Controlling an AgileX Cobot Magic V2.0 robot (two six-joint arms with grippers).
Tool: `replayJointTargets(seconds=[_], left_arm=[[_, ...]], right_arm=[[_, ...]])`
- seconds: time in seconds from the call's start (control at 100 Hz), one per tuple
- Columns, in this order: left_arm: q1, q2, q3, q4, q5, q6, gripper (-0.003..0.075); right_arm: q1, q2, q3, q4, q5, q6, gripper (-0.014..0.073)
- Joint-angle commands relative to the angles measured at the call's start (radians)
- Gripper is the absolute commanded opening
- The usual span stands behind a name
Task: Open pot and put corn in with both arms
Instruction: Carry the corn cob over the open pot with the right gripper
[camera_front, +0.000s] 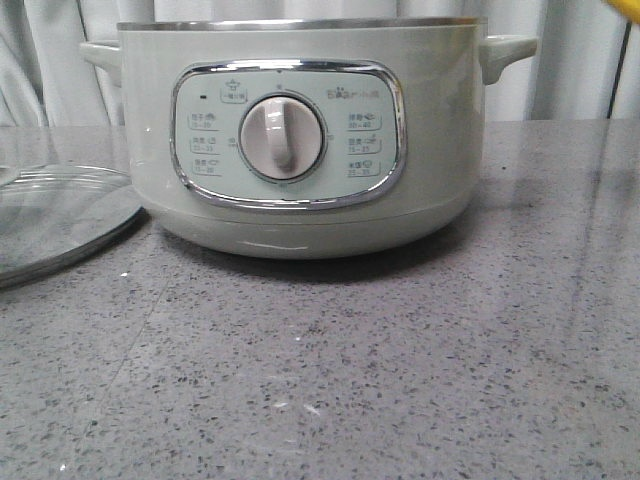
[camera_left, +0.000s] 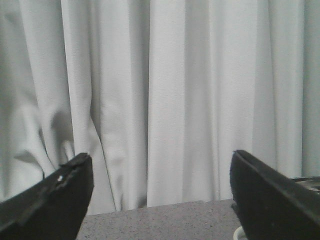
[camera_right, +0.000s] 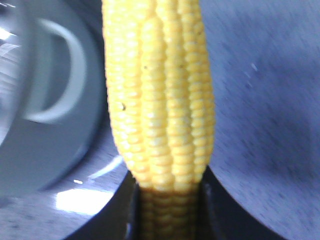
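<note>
The round, pale green pot (camera_front: 300, 150) sits lidless on the speckled grey stone table (camera_front: 330, 380), its glass lid (camera_front: 55, 220) lying flat alongside. The right gripper (camera_right: 167, 210) clamps the knobbly yellow corn (camera_right: 160, 95) to the right of the pot's handle. The left gripper (camera_left: 160, 195) hangs spread wide before pleated white curtains (camera_left: 165, 90).

We're looking at a speckled grey stone desk (camera_front: 400, 380), pale pleated curtains (camera_front: 560, 60) hanging behind its far edge; soft glare, perhaps overhead lighting, streaks its right side.

table (camera_front: 400, 380): grey speckled stone | pot (camera_front: 300, 150): standing mid-table | glass lid (camera_front: 50, 220): flat, just left of pot
</note>
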Motion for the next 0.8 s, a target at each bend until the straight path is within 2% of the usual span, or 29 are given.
replayJointTargets(seconds=[0.0,0.36,0.59,0.7,0.79], left_arm=[[-0.008,-0.006,-0.030,-0.007,-0.073,-0.008,0.0525],[-0.008,-0.007,-0.030,-0.007,-0.073,-0.008,0.0525],[-0.008,-0.013,-0.030,-0.007,-0.074,-0.008,0.0525],[-0.008,-0.014,-0.030,-0.007,-0.074,-0.008,0.0525],[-0.008,-0.014,-0.030,-0.007,-0.074,-0.008,0.0525]], right_arm=[[0.048,-0.029,-0.100,0.060,-0.028,-0.004,-0.0064],[0.381,0.142,-0.284,0.089,-0.203,-0.004,-0.0064],[0.459,0.288,-0.330,0.091,-0.240,-0.004,-0.0055],[0.459,0.315,-0.330,0.091,-0.245,-0.004,0.0055],[0.459,0.321,-0.330,0.091,-0.258,-0.004,0.0249]])
